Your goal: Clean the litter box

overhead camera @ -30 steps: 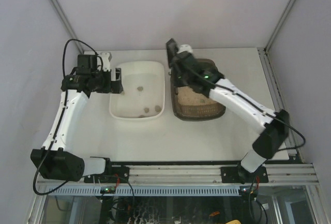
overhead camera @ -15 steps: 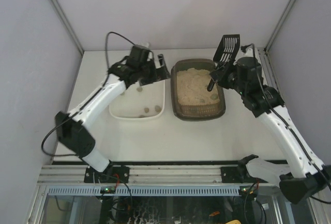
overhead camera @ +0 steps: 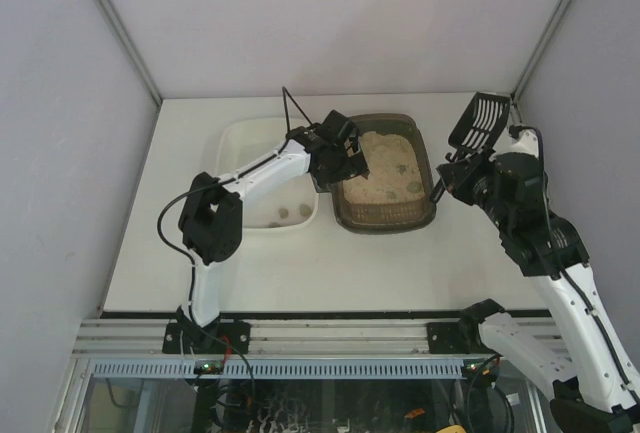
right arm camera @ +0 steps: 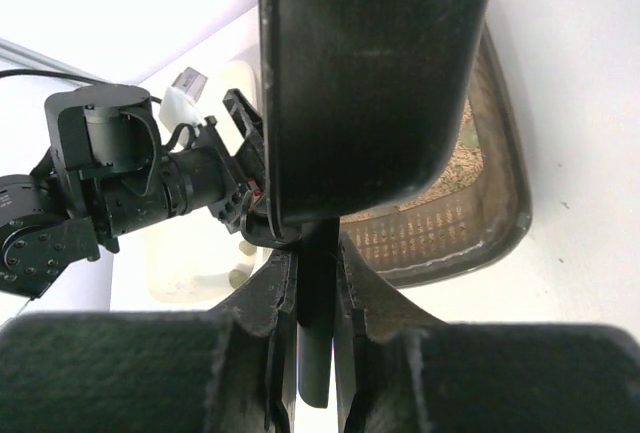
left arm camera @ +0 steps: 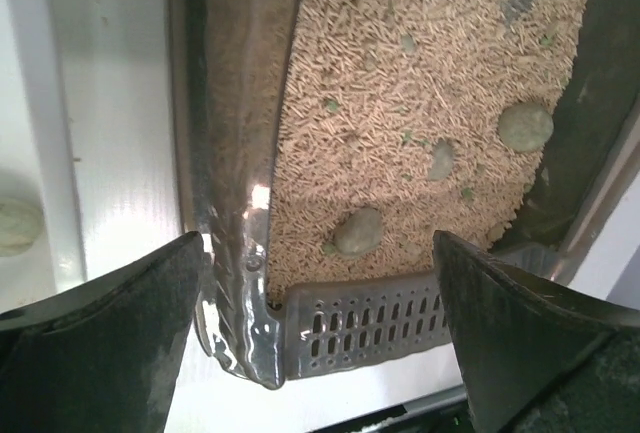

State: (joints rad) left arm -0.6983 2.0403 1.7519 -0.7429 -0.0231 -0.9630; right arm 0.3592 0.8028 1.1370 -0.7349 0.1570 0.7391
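The dark litter box (overhead camera: 386, 223) holds beige litter with a few grey-green clumps (left arm camera: 358, 231). My left gripper (overhead camera: 341, 160) is open and hangs low over the box's left rim, with the near left corner (left arm camera: 240, 283) between its jaws (left arm camera: 318, 253). My right gripper (overhead camera: 452, 177) is right of the box and above the table. It is shut on the handle (right arm camera: 318, 313) of a black slotted scoop (overhead camera: 476, 121), which stands upright. The scoop's back (right arm camera: 370, 73) covers the upper middle of the right wrist view.
A white tray (overhead camera: 232, 138) stands left of the litter box, with a narrow gap between them, with a few clumps (overhead camera: 286, 215) at its near end. It also shows in the left wrist view (left arm camera: 110, 103). Grey walls enclose the table on three sides.
My left arm has swung from the white tray's left side across to the litter box's left rim. My right arm has drawn back from over the box to its right, still holding the scoop.
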